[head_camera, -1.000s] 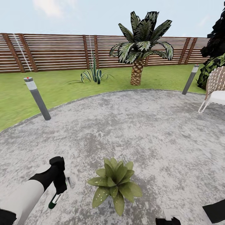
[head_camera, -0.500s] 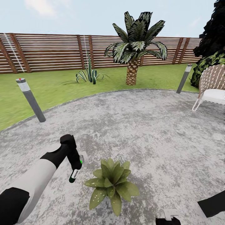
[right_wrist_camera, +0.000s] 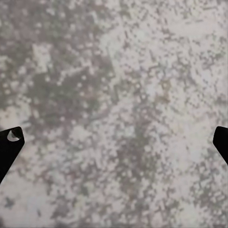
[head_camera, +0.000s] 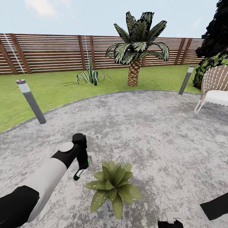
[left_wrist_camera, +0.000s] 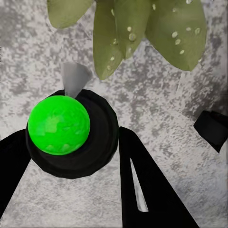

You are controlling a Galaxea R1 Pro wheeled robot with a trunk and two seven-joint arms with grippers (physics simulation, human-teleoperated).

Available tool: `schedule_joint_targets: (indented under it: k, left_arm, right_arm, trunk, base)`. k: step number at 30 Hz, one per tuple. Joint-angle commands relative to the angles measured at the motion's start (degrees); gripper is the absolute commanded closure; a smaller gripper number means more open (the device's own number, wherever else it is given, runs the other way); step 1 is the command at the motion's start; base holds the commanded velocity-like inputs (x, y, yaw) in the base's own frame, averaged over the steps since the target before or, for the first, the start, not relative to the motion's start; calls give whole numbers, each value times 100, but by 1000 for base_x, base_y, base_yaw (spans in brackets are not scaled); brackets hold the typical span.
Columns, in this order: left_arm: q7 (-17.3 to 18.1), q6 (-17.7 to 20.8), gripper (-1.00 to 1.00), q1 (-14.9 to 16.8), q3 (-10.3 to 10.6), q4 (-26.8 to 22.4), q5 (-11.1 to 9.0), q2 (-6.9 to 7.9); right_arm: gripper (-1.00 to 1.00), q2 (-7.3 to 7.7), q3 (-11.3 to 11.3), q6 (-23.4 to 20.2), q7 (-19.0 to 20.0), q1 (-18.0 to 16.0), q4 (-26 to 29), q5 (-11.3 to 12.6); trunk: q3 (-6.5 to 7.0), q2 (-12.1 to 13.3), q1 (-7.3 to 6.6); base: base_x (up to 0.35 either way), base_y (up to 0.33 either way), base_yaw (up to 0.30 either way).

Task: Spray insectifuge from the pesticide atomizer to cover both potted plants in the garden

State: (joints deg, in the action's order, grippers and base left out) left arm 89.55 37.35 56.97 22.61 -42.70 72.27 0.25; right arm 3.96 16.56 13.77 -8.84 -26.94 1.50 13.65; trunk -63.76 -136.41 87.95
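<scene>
My left gripper [head_camera: 83, 164] is shut on the pesticide atomizer [head_camera: 91, 159], a small dark bottle with a white band. It hangs just beside the near potted plant [head_camera: 114, 185], at the rosette's upper left. In the left wrist view the atomizer [left_wrist_camera: 71, 135] sits between the black fingers [left_wrist_camera: 142, 180] with a bright green top, and a grey nozzle points at the plant's droplet-speckled leaves [left_wrist_camera: 142, 28]. The plant's pot is hidden under the leaves. Over bare grey paving my right gripper [right_wrist_camera: 114, 142] is open. The second potted plant is out of view.
Grey paving [head_camera: 142, 126] surrounds the plant, with lawn [head_camera: 57, 88] and a brown slat fence [head_camera: 47, 52] behind. Two lamp posts [head_camera: 31, 101] [head_camera: 186, 79], a palm [head_camera: 136, 47], an agave [head_camera: 90, 76] and a white chair [head_camera: 215, 90] stand around the paving's edge.
My left arm has carried the atomizer up and right, closer to the plant's leaves. The head view shifted slightly early on, then held still.
</scene>
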Motion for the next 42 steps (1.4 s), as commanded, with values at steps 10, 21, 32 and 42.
schedule_joint_targets:
  k: [10, 21, 32, 42]
  left_arm:
    - [45, 64, 100, 7, 7, -286, 44, 28]
    - [45, 43, 100, -118, 13, -224, 179, 831]
    - [45, 24, 100, -124, -1, -221, 153, 776]
    - [45, 18, 100, -731, -25, -196, 164, 697]
  right_arm:
    - [-100, -1, 49, 12, -12, -1, -1, 50]
    - [-100, 4, 49, 18, -12, -3, -1, 50]
    - [-100, 2, 49, 12, -12, -3, -1, 50]
    - [-100, -1, 49, 12, -12, -2, -1, 50]
  trunk:
    - [-5, -2, -1]
    - [-5, -2, -1]
    - [-5, -2, -1]
    - [-5, -2, -1]
  base:
    - [0, 0, -96]
    - [0, 0, -119]
    - [152, 60, 0]
    - [5, 2, -48]
